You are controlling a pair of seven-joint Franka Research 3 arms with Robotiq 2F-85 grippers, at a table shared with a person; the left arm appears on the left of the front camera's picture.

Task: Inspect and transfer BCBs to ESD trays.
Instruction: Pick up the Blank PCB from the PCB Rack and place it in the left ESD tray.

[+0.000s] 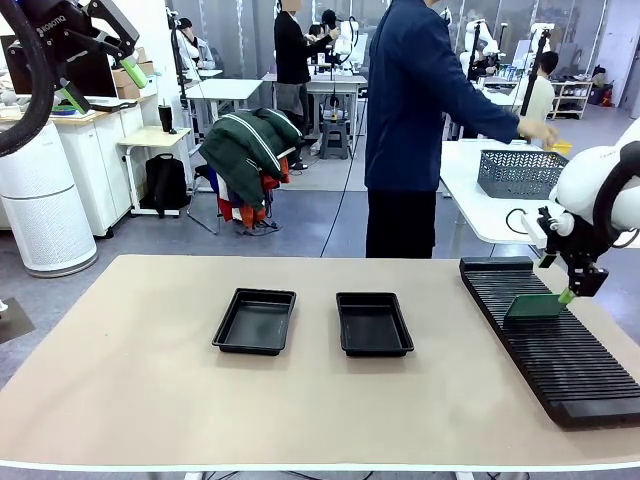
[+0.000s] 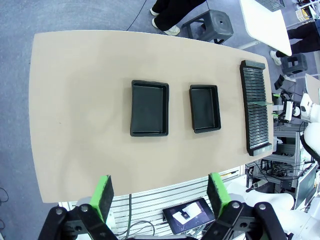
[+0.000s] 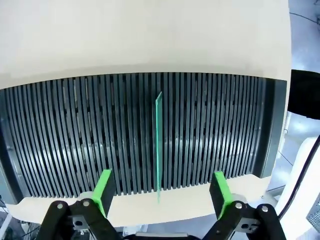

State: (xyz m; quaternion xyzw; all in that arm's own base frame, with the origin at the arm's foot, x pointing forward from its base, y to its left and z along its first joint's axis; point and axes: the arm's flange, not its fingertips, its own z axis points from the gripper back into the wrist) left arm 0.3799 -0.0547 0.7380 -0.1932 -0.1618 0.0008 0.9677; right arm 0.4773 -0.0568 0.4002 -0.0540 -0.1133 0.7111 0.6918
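Note:
One BCB stands on edge in a slot of the long black ribbed rack at the table's right. My right gripper hovers just above its right end, open. In the right wrist view this board shows edge-on as a thin green line midway between the spread green pads, touching neither. Two empty black ESD trays lie mid-table, the left tray and the right tray. My left gripper is raised high at the far left, open and empty, looking down on both trays.
A person in a dark blue top stands at the far edge, reaching right toward another table that holds a grey basket. The tan tabletop is bare left of and in front of the trays.

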